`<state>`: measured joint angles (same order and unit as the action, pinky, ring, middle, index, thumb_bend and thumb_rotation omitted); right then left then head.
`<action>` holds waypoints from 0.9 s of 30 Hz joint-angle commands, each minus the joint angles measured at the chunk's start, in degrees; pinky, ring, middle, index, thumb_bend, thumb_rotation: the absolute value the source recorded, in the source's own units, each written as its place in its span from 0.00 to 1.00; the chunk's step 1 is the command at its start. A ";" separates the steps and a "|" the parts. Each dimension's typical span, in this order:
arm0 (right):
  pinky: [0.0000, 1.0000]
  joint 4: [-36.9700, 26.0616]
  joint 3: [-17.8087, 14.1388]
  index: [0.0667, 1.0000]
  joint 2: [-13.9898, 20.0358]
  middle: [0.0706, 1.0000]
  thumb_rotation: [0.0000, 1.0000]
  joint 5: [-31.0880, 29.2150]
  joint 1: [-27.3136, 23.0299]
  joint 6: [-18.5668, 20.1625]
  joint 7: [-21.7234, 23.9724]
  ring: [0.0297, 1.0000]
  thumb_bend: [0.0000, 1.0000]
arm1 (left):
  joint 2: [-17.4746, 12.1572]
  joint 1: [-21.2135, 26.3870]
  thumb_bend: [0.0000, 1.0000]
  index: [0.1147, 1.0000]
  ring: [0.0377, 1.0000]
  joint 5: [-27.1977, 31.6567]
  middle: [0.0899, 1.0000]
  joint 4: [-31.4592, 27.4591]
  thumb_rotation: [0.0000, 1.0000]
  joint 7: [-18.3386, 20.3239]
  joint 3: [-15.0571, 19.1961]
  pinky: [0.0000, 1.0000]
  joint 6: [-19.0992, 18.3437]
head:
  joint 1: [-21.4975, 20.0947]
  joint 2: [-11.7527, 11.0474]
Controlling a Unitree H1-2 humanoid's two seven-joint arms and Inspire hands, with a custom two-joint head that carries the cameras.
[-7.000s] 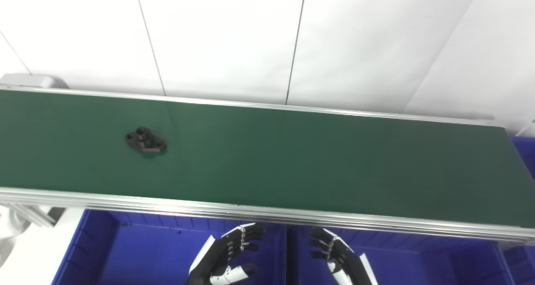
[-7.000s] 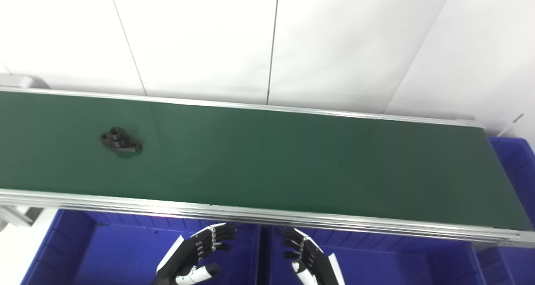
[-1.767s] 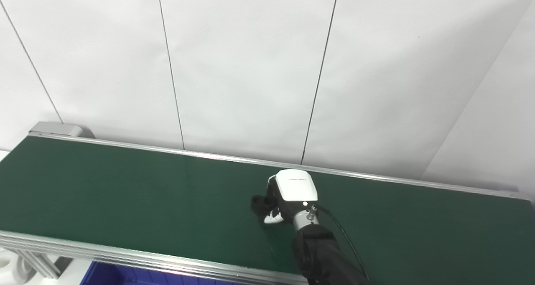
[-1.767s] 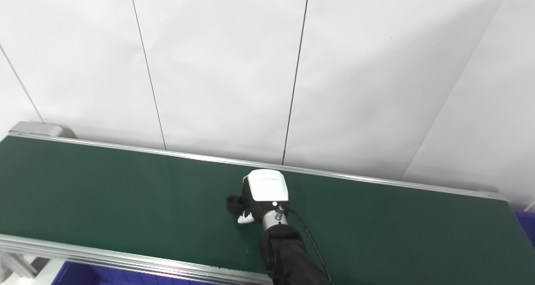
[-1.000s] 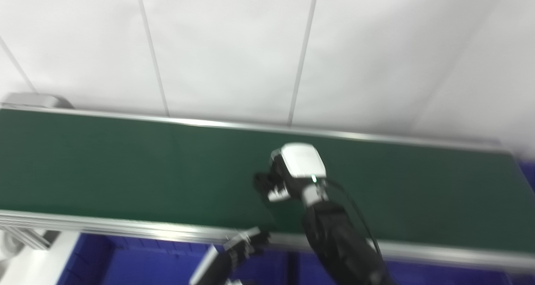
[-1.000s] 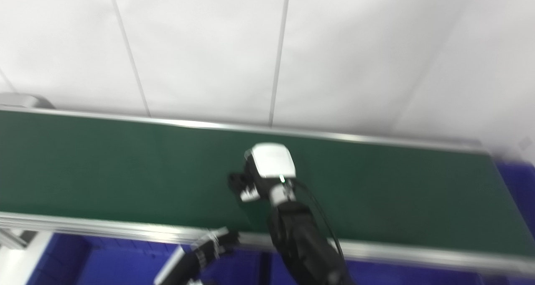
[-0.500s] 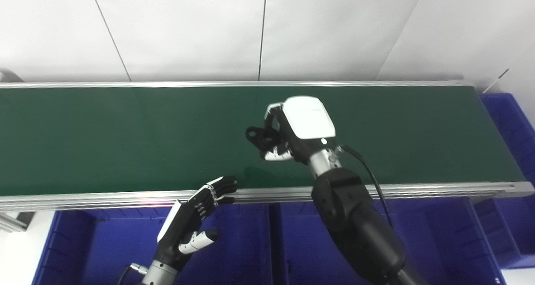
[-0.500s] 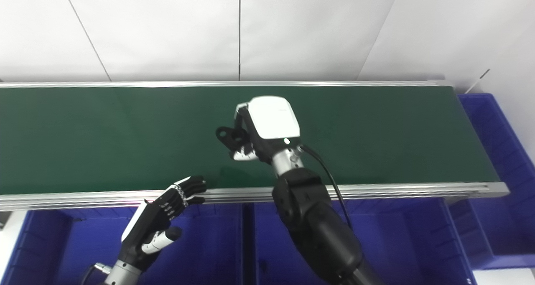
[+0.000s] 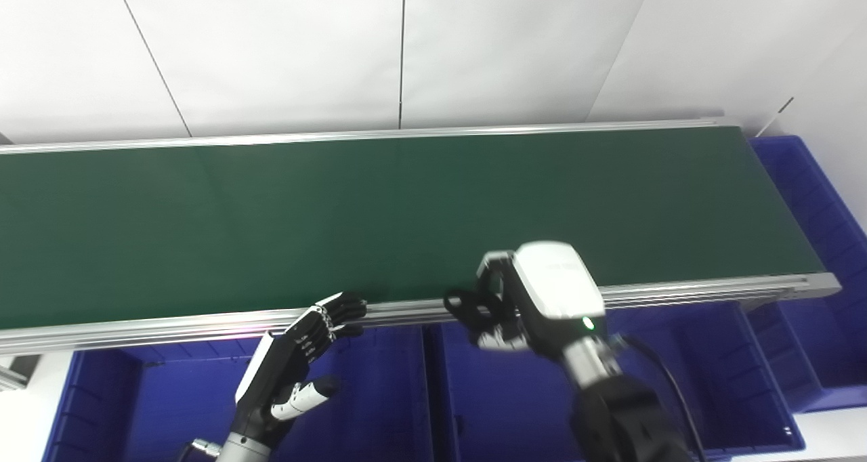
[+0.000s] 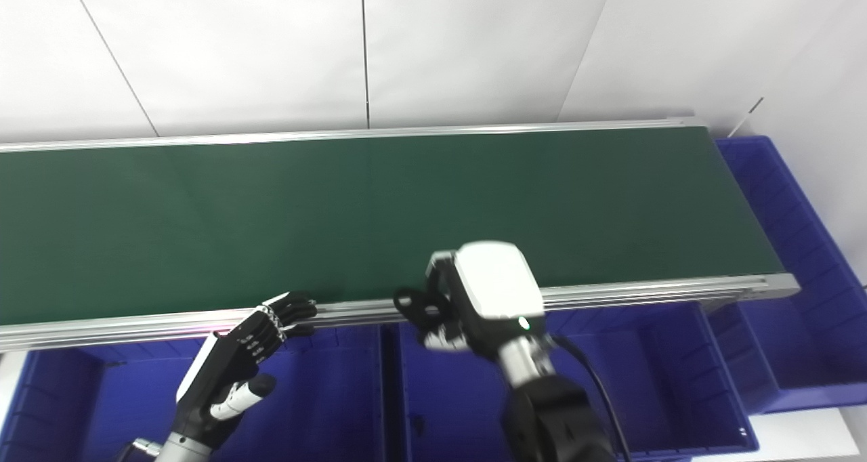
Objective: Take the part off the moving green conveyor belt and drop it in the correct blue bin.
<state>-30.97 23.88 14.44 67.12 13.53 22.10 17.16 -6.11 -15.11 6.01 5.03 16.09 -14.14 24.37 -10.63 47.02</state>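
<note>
Most of the black part is covered by the fingers of the right hand, the blue bins are cut off by the bottom edge, and the green conveyor belt is cropped at the left.

This looks like a factory-style test cell or robotics lab. A long green belt in aluminium rails runs left to right before a far wall of plain white panels. Blue plastic bins line its near side, with another bin at its right end.
</note>
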 commanded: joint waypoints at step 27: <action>0.86 10.21 -4.71 0.86 -0.52 0.90 0.88 3.48 7.74 -5.45 -16.00 0.86 1.00 | -0.49 -0.41 0.79 0.78 0.82 1.24 0.79 -1.46 0.67 1.36 0.74 0.75 1.89 | 0.11 -0.28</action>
<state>-19.74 19.21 13.88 69.68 21.22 18.37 2.67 -6.85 -15.40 7.19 4.99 17.04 -13.69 24.39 -10.55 46.67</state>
